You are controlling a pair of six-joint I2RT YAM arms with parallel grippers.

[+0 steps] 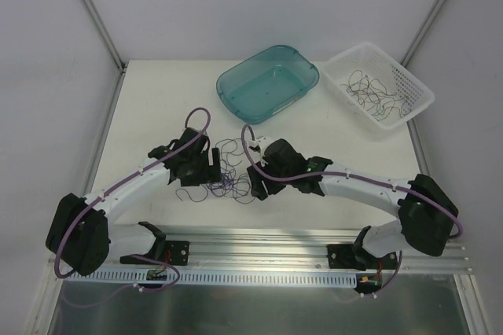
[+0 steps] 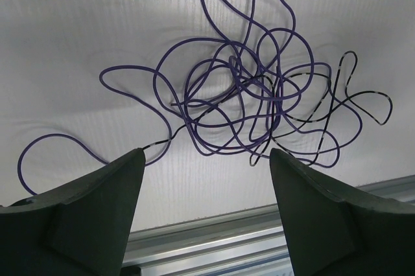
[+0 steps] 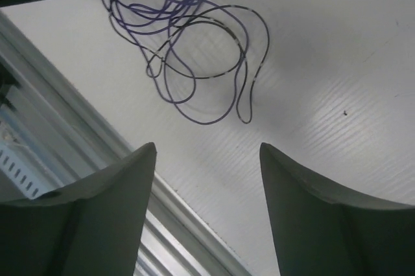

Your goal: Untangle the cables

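Note:
The cables [image 1: 230, 171] lie in a loose tangle of thin purple and black-banded strands on the white table, between my two grippers. In the left wrist view the knot of cables [image 2: 246, 94] spreads just beyond the tips of my left gripper [image 2: 207, 154], which is open with nothing between its fingers. The right wrist view shows the cables [image 3: 188, 36] ahead and to the left of my right gripper [image 3: 207, 148], also open and empty. From above, the left gripper [image 1: 211, 168] sits left of the tangle and the right gripper [image 1: 255, 182] right of it.
A teal plastic bin [image 1: 267, 83] stands at the back middle. A white mesh basket [image 1: 380, 87] holding several thin cables stands at the back right. An aluminium rail [image 1: 259, 241] runs along the table's near edge, close on the near side of both grippers.

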